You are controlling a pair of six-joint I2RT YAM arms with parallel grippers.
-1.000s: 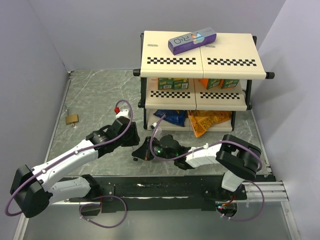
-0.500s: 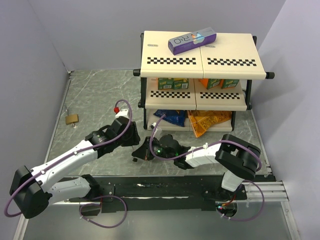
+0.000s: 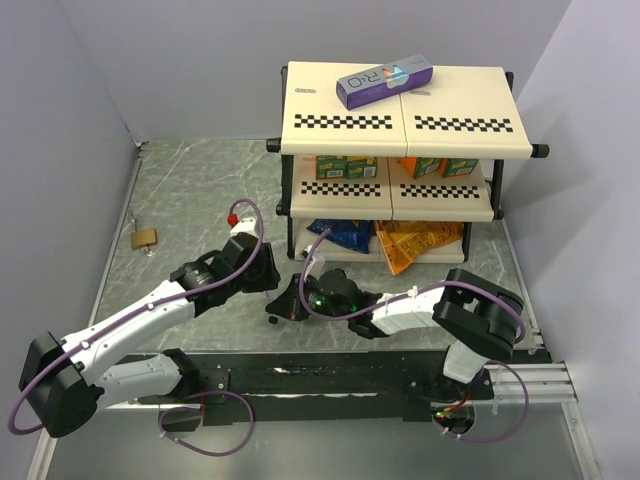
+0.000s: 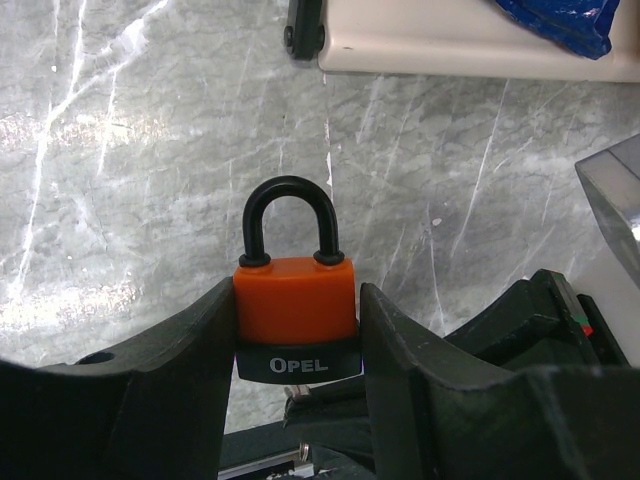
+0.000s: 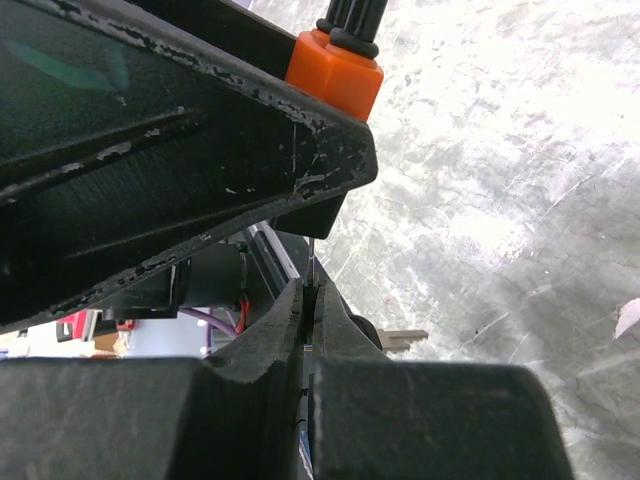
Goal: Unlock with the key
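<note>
Aligning key [image 5: 311,262] under Opel padlock [image 4: 296,315].
My right fingers [image 5: 280,330] pinch it shut: thin, stiff, likely slippery, grip near head; left fingers [image 4: 205,350] clamp the orange body.

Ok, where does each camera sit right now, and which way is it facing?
Top external: fixed above and behind the bases, looking down on table and shelf; both arms show, left end effector and right end effector close together.
Left wrist: looks along its own fingers toward the shelf foot; they clamp the orange padlock.
Right wrist: looks along its shut fingers, pinching the key, toward the left end effector.
Shared: both wrist views show the padlock.
</note>
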